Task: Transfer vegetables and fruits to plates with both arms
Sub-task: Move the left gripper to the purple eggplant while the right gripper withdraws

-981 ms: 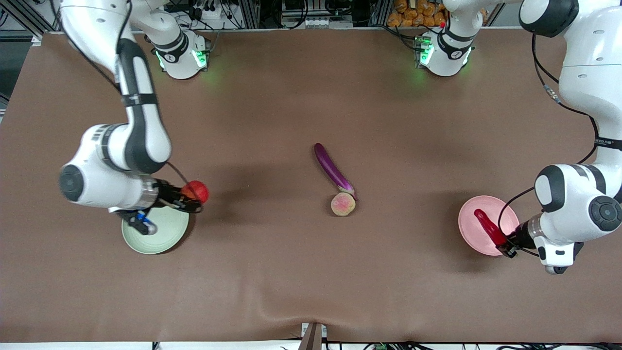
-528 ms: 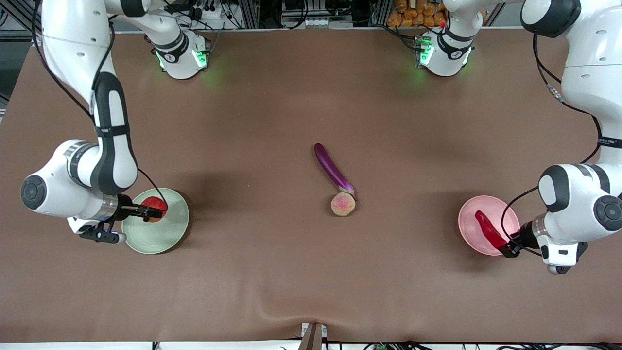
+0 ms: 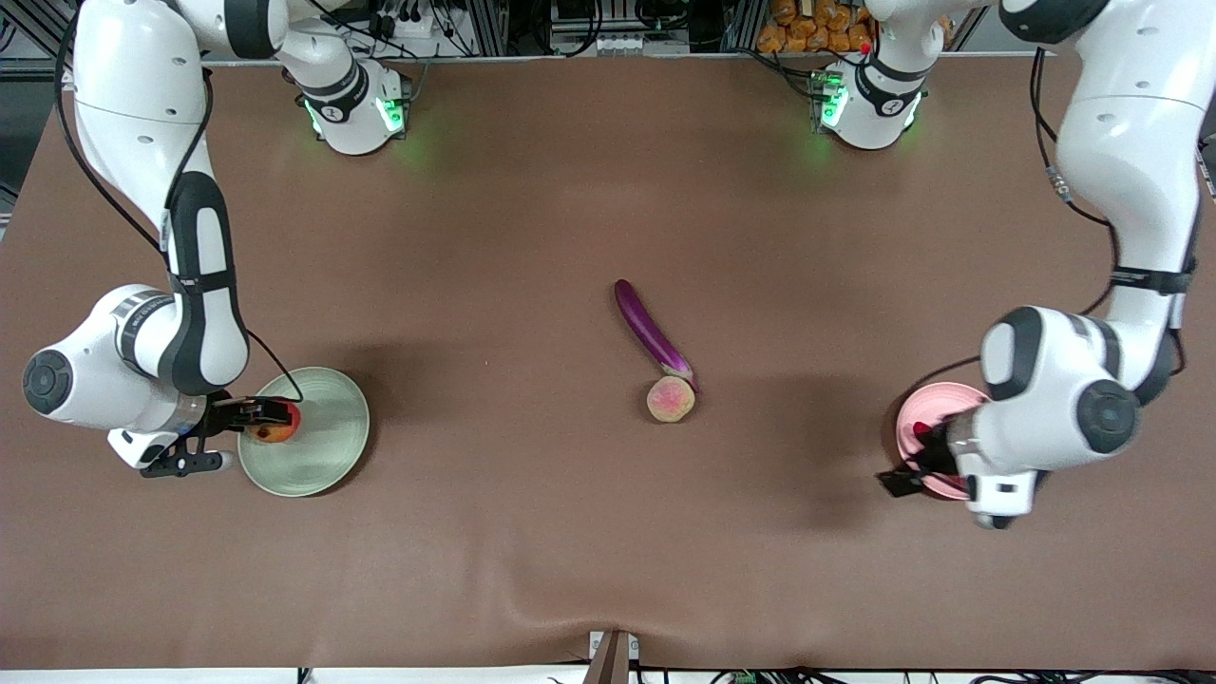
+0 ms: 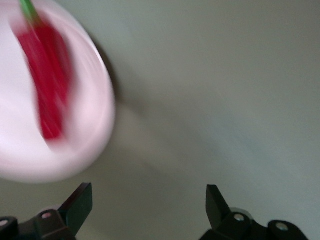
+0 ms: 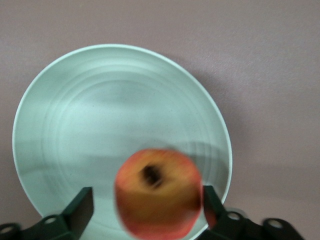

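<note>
Vegetables and fruits are distributed as follows. The red apple-like fruit [image 3: 274,430] lies on the pale green plate [image 3: 323,456], at the plate edge toward the right arm's end of the counter [image 3: 532,190]. In the right wrist view the fruit [image 5: 159,192] sits between the two spread fingers, its stem pit facing up, over the green plate [image 5: 100,115].

The red chili pepper [image 4: 47,80] lies on the pale pink plate [image 4: 90,130], its green stem at one end. In the front view the pink plate [image 3: 926,407] is largely covered by the left arm, and only a small part of the chili [image 3: 920,432] shows.

The purple eggplant [image 3: 650,329] lies at mid-counter, angled, with its calyx end nearer to the front camera. The peach [image 3: 671,398] rests just beside that end, and contact between the two cannot be determined.

Right gripper [image 3: 255,418]: over the green plate's edge, jaws spread wide on either side of the fruit, with a gap visible at one finger [image 5: 80,210].

Left gripper [image 3: 907,473]: over the pink plate's edge toward the counter middle, jaws wide apart and holding nothing. In the left wrist view its fingers [image 4: 80,202] frame bare counter beside the plate.
</note>
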Robot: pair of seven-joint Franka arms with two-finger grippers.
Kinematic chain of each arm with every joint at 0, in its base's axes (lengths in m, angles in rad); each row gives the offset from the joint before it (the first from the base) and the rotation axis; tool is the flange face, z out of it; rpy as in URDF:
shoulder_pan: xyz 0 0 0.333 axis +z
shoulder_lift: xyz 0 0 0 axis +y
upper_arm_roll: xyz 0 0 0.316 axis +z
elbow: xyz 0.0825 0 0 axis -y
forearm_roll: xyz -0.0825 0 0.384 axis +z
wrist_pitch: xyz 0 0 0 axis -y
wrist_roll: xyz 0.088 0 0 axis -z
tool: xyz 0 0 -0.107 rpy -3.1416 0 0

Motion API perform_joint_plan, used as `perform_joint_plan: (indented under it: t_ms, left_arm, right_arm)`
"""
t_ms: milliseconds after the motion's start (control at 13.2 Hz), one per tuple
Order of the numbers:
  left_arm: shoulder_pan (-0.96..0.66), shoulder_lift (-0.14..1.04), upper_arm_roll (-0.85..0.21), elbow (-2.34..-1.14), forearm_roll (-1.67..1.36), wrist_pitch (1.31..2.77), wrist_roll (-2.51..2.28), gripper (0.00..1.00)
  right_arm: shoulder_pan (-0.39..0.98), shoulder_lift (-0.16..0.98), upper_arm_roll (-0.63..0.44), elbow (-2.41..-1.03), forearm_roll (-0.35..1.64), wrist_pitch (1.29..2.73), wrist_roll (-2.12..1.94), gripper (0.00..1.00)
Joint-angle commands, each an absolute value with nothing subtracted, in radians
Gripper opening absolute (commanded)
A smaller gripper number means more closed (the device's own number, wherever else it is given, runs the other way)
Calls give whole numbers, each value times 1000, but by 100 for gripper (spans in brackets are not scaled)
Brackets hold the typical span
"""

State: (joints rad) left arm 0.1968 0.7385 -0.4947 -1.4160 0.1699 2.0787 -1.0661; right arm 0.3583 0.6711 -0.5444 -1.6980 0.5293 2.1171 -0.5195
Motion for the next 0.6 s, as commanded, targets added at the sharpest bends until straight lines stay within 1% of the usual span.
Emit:
perform_joint_plan:
  t_ms: [0, 151, 302, 528]
  left_arm:
    - [42, 707, -552, -1424, 173, 2043, -1402, 100]
    - [-88, 709, -549, -1420, 175, 2048, -1613, 100]
    - [-177, 719, -546, -1425, 190, 2087, -1756, 100]
    - [-270, 742, -509, -1427, 244, 2164, -2075, 100]
  right_arm:
    - [371, 641, -532, -1689, 514, 2025, -433, 100]
    - [420, 611, -534, -1674, 517, 1926, -231, 100]
    - [472, 598, -532, -1637, 525, 1869, -7, 100]
    - [552, 594, -529, -1614, 575, 1847, 258, 100]
